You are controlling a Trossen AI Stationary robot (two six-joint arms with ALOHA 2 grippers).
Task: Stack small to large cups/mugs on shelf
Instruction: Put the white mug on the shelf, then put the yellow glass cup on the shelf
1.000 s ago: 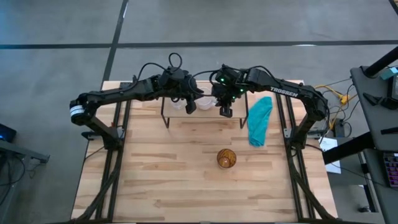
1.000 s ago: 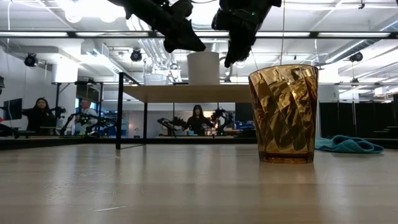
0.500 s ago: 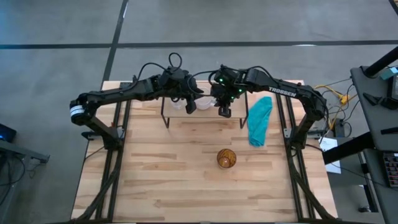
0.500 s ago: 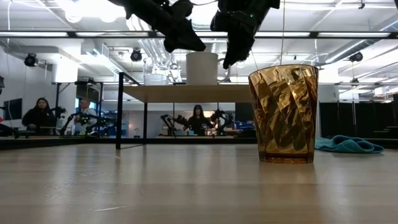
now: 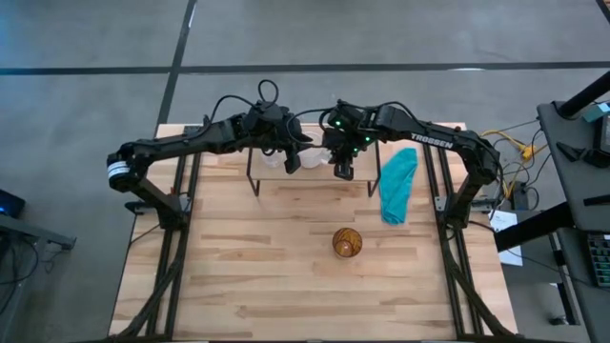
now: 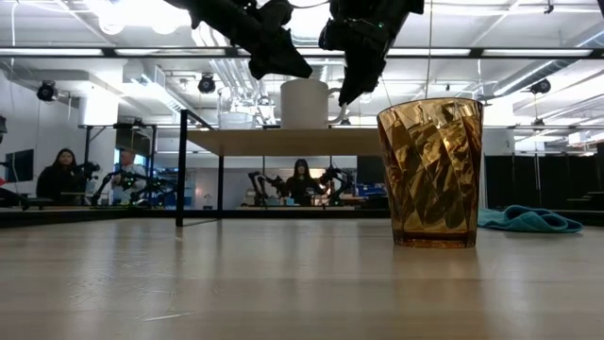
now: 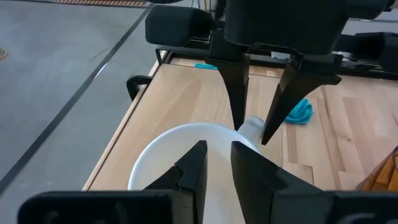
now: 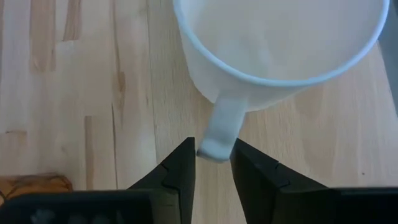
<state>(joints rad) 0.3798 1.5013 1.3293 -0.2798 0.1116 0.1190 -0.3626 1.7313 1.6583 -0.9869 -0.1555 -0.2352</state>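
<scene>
Right end effector [image 8: 211, 163]: above the shelf [image 6: 283, 142], fingers slightly parted astride the handle of the white mug [image 8: 280, 46]; not visibly clamped.
Left end effector [image 7: 217, 163]: over the mug's rim on the opposite side, fingers nearly together, grasping nothing.
Key relation: mug handle points toward the right end effector, lying between its fingers; the right arm is better placed to grip it.
White mug: upright on the shelf, empty.
Small clear cup [image 6: 236, 120]: on the shelf, just beside the mug; contents not discernible.
Amber tumbler [image 5: 346, 242]: upright on the bench [image 5: 238, 276], well apart from both arms, empty.
Cloth [image 5: 396, 183]: teal, on the bench beside the shelf.
</scene>
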